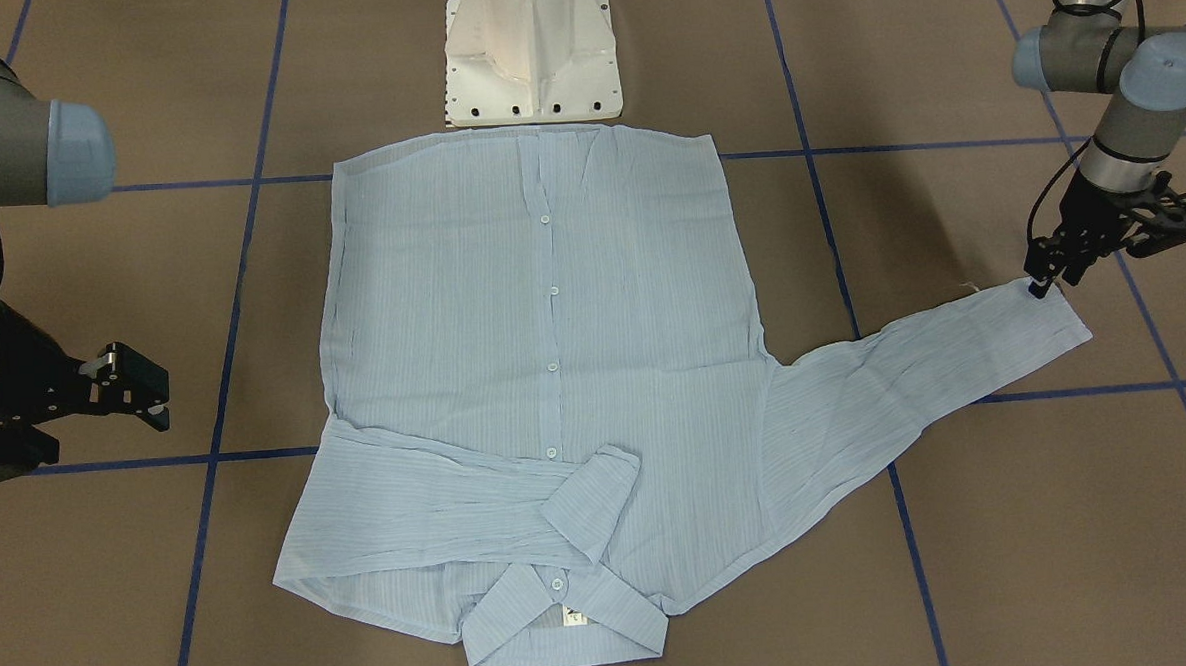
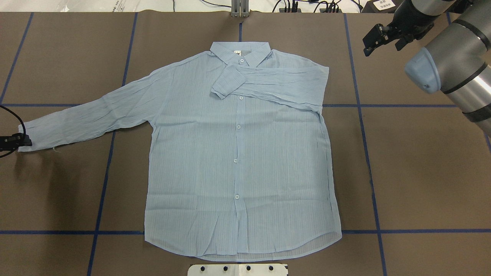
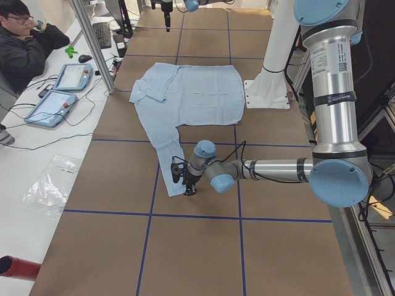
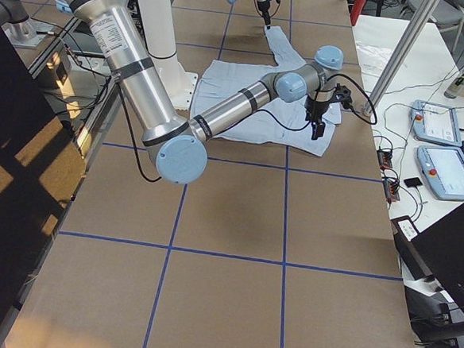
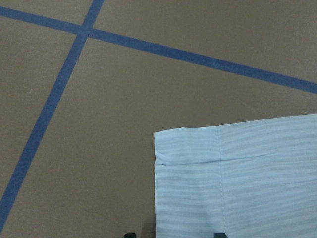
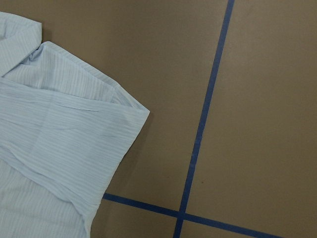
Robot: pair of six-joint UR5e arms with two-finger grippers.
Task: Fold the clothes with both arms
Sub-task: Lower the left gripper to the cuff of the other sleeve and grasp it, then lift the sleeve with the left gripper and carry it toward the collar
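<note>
Overhead exterior shows the shirt (image 2: pixel 238 165) with its cuff (image 2: pixel 30 132) at the left claw (image 2: pixel 18 141).

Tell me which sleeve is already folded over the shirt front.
The sleeve on the robot's right: it lies across the chest, cuff by the collar. The other sleeve stretches out flat, its cuff at the left gripper.

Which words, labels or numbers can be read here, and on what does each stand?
No text can be read.
White neck tag of the light blue striped shirt: print too small.
White label on the grey-and-silver left arm: blurred.
Similar label on the right arm: blurred.
</note>
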